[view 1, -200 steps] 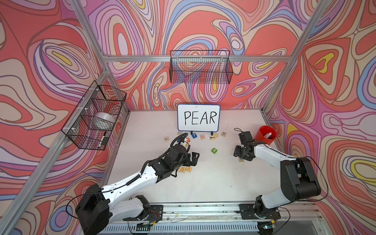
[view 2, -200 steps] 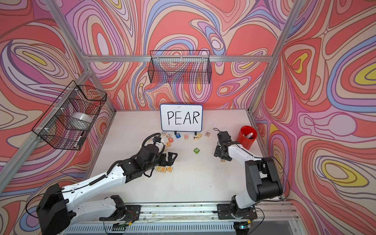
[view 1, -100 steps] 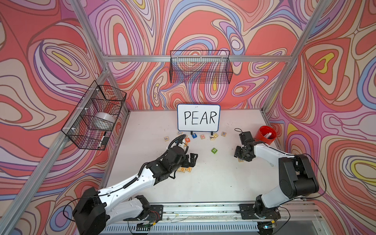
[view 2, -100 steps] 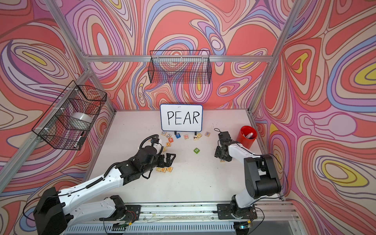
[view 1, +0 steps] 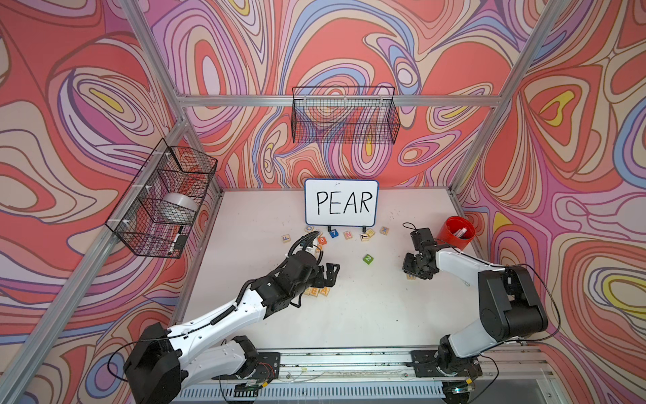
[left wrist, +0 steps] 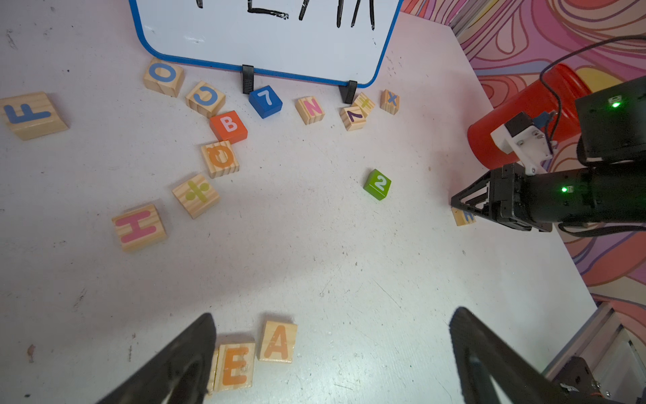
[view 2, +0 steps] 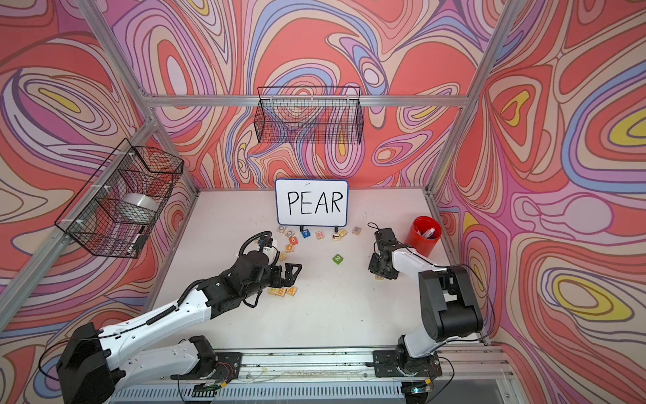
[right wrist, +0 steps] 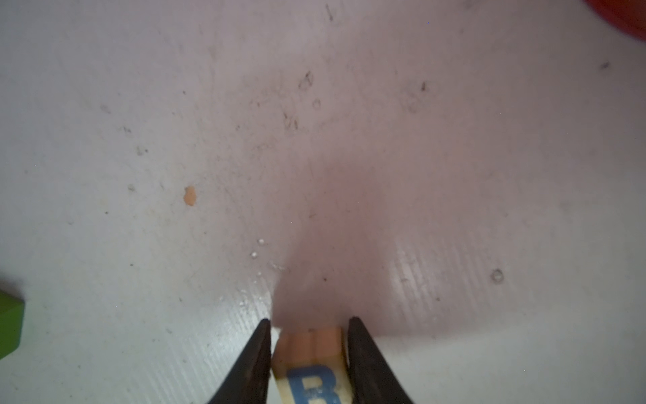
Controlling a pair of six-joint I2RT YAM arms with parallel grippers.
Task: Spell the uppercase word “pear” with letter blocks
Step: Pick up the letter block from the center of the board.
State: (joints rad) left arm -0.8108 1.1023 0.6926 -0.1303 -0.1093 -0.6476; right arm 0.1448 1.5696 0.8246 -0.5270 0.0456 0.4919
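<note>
**Right gripper** (right wrist: 309,320): black, two fingers, lowered close to the worktop (view 1: 349,332) near its right edge. The fingers press on two opposite sides of the R block, pinching it.

**R block** (right wrist: 311,363): pale wood with a blue letter facing up, held between the right gripper's fingers. It is about midway between the far and near edges and well apart from the other three letters. Whether it rests on the surface or sits just clear of it cannot be told.

**Left gripper** (left wrist: 332,313): black, fingers spread wide and holding nothing. It hangs over the row of three blocks, left of the worktop's centre.

**P block** (view 2: 272,290): the left end of the row, largely hidden under the left gripper. Its letter is hard to read.

**E block** (left wrist: 236,365): orange letter, in the middle of the row, just beside the P block.

**A block** (left wrist: 278,342): orange-red letter, the right end of the row. It sits at the E block's corner, turned slightly and a little out of line.

**Green cube** (left wrist: 377,184): solid colour with a white 2. It stands alone between the row and the R block, somewhat nearer the far edge.

**White board** (view 1: 341,202): blue-rimmed and upright on two black feet at the middle of the far edge, handwritten PEAR.

**Blue cube** (left wrist: 265,101): solid colour with a white 7, just in front of the board's left foot.

**Spare blocks** (left wrist: 140,227): scattered in front of the board and toward the left edge. Among them are F, O, C, H, N and X, and a solid orange B.

**Red cup** (view 1: 458,232): stands near the far right corner, beside the right arm, with a marker inside.
</note>
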